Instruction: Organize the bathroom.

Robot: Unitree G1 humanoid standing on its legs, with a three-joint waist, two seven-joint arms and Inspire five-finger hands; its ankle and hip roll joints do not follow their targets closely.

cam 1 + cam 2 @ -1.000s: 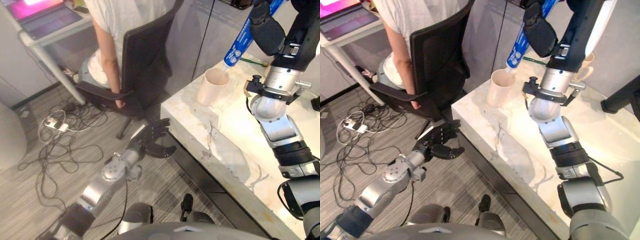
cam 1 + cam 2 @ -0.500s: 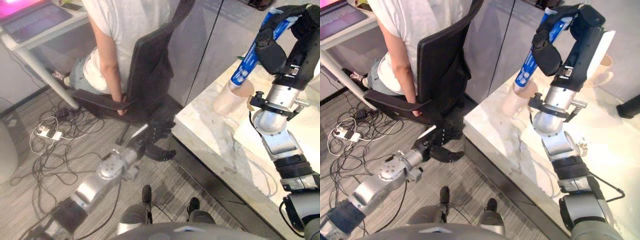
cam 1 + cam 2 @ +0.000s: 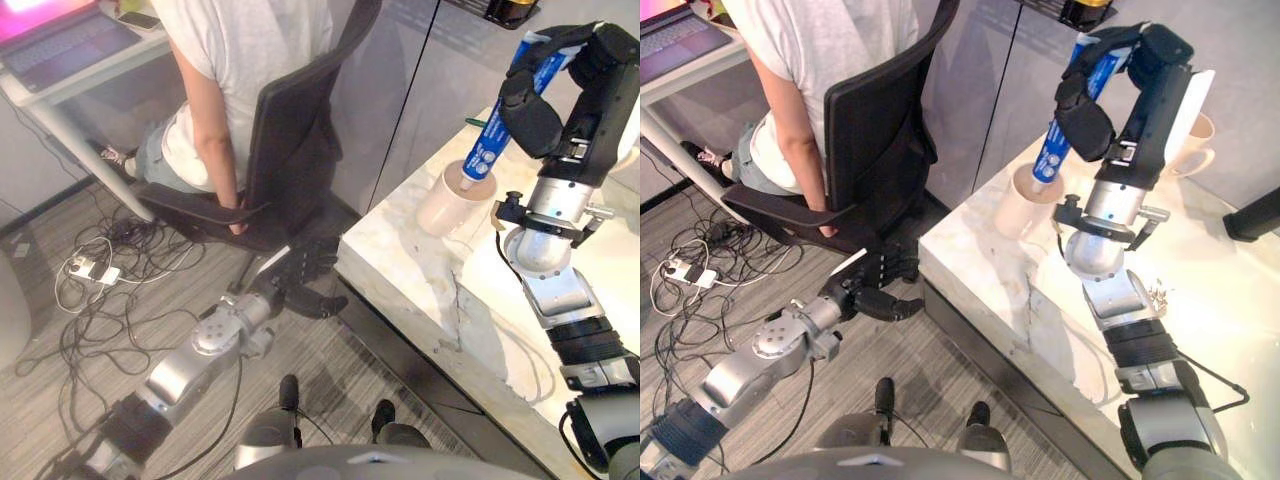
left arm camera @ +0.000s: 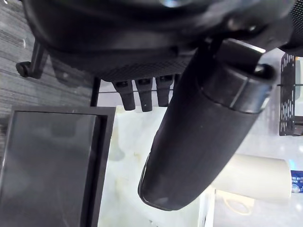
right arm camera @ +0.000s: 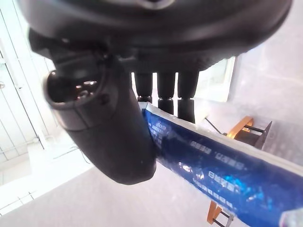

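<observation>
A pale marble-patterned countertop (image 3: pixel 470 300) fills the right side of the scene, its near corner jutting toward a grey carpeted floor (image 3: pixel 60 400); under the counter's edge sits a dark cabinet front (image 4: pixel 47 165); behind the counter rise grey panelled walls (image 3: pixel 990 90). To the left a person (image 3: pixel 240 70) in a white top sits in a black office chair (image 3: pixel 290 140) at a white desk (image 3: pixel 80 70) carrying an open laptop (image 3: pixel 60 30); a tangle of cables and a power strip (image 3: pixel 85 268) lies on the carpet beside the chair.

Near the counter's far edge stands a cream cup (image 3: pixel 445 198), upright; a second pale cup (image 3: pixel 1198 140) sits farther back on the counter, partly hidden behind the right arm; a thin green object (image 3: pixel 477 122) lies behind the cream cup, too small to identify.

A blue toothpaste tube (image 3: pixel 490 140) hangs tilted, cap end down, its white cap at the mouth of the cream cup, whether inside the rim or just above it I cannot tell; the right hand (image 3: pixel 530 95) is raised over the cup with its fingers (image 5: pixel 165 90) and thumb wrapped around the tube's upper part, gripping it firmly.

The left hand (image 3: pixel 305 275) hovers at about counter height over the carpet just off the counter's near corner, fingers loosely extended and spread, holding nothing and touching nothing.
</observation>
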